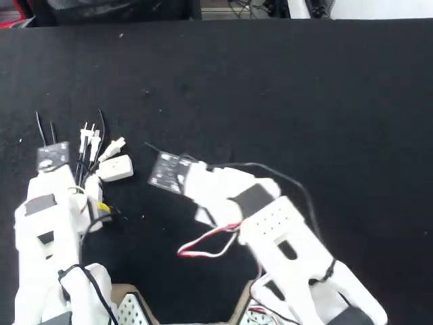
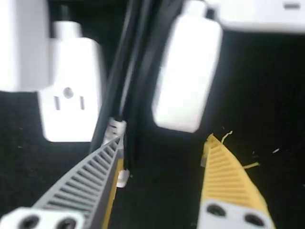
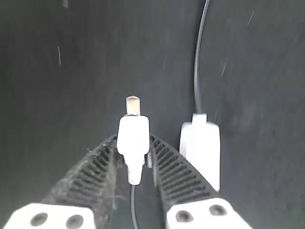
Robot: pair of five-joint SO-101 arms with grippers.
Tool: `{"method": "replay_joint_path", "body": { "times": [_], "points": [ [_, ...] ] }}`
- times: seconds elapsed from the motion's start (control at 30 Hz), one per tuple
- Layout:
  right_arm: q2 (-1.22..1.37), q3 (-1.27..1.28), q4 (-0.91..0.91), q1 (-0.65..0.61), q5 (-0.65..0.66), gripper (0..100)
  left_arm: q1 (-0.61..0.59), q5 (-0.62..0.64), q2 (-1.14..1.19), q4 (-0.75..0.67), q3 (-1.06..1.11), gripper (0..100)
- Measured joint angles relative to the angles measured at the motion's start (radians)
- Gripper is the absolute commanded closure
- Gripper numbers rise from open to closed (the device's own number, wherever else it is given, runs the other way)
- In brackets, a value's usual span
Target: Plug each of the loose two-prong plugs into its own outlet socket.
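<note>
The right hand (image 3: 133, 149) was clenched on a small white two-prong plug (image 3: 133, 131). Its ribbed dark fingers (image 3: 174, 171) pressed both sides of the plug's body, and a metal prong (image 3: 132, 105) stuck out past the fingertips over the black counter (image 3: 57, 71). Just beside the plug lay a white rectangular plastic block (image 3: 200, 148) with a thin black cord (image 3: 200, 57). The left hand (image 2: 164, 143) stood released, its grey and yellow fingers apart, near a white plastic outlet socket (image 2: 71, 105) whose slotted face showed. More loose white plugs (image 1: 88, 139) lay at the counter's left, just beyond the left arm.
</note>
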Motion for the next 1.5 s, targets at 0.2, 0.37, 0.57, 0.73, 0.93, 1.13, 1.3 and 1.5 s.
{"method": "replay_joint_path", "body": {
  "times": [0.2, 0.37, 0.57, 0.73, 0.93, 1.13, 1.3, 1.5],
  "points": [
    [0.126, 0.0, -0.273, -0.081, -0.325, 98.8, -0.014, 0.032, -0.124, 0.015, -0.023, 74],
    [0.095, 0.115, -0.465, -0.147, -0.466, 98.8, 0.0, 0.083, -0.313, 0.018, -0.003, 74],
    [-0.028, 0.258, -0.629, -0.169, -0.486, 98.8, 0.157, 0.137, -0.623, 0.018, 0.135, 74],
    [-0.02, 0.265, -0.697, -0.193, -0.486, 98.8, 0.279, 0.147, -0.852, 0.023, 0.164, 74],
    [0.117, 0.265, -0.835, -0.226, -0.486, 98.8, 0.393, 0.192, -1.003, 0.025, 0.21, 74],
    [0.14, 0.275, -0.862, -0.262, -0.486, 98.8, 0.439, 0.193, -1.099, 0.026, 0.272, 74],
    [0.025, 0.304, -0.792, -0.27, -0.486, 98.8, 0.442, 0.173, -1.106, 0.026, 0.331, 74],
    [-0.181, 0.391, -0.744, -0.27, -0.486, 98.8, 0.44, 0.14, -1.109, 0.017, 0.347, 74]
  ]
}}
